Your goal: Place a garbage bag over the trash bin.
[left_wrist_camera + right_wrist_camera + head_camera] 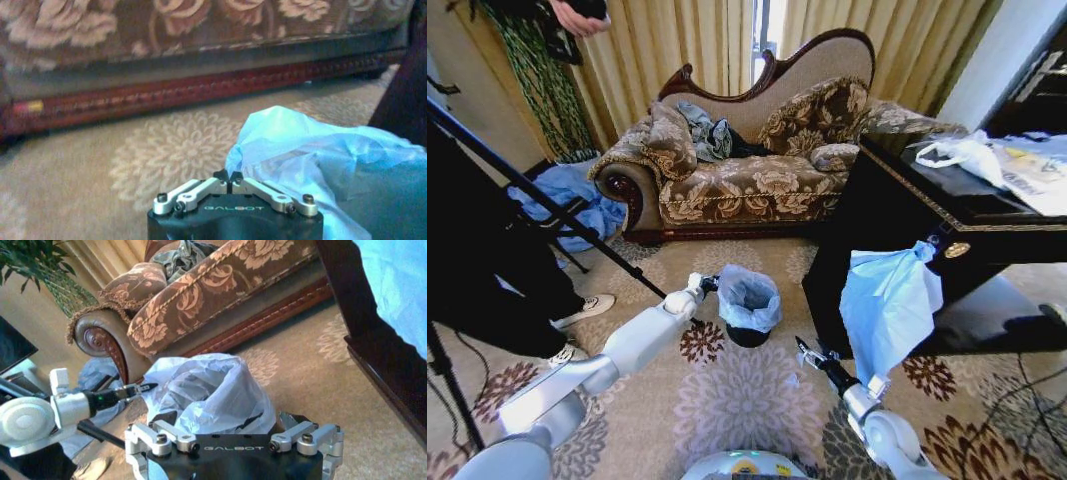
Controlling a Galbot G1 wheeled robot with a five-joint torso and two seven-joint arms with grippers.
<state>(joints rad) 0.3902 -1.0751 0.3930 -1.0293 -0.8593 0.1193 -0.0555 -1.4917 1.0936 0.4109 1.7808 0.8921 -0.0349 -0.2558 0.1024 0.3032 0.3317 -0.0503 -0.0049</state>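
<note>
The trash bin stands upright on the patterned carpet, a short way in front of the sofa and just beside the near corner of the dark table. The garbage bag sits over the bin: its light-blue plastic puffs up above the rim and hangs down the outside, with the black base of the bin showing under it. In the right wrist view the bag is crumpled and gapes open at the top.

The left gripper is at the bin's side that faces away from the table, level with the bag's upper edge. In the left wrist view its fingers are closed together, tips touching, right at the edge of the bag; whether a fold of plastic is pinched between them cannot be told.

The right gripper is on the carpet side of the bin, between the bin and the table, near the bin but not touching it. In its own wrist view the fingers stand spread apart with nothing between them.

A larger bunch of light-blue plastic hangs from the table's edge, on the table side of the bin. A white plastic bag lies on the tabletop.
</note>
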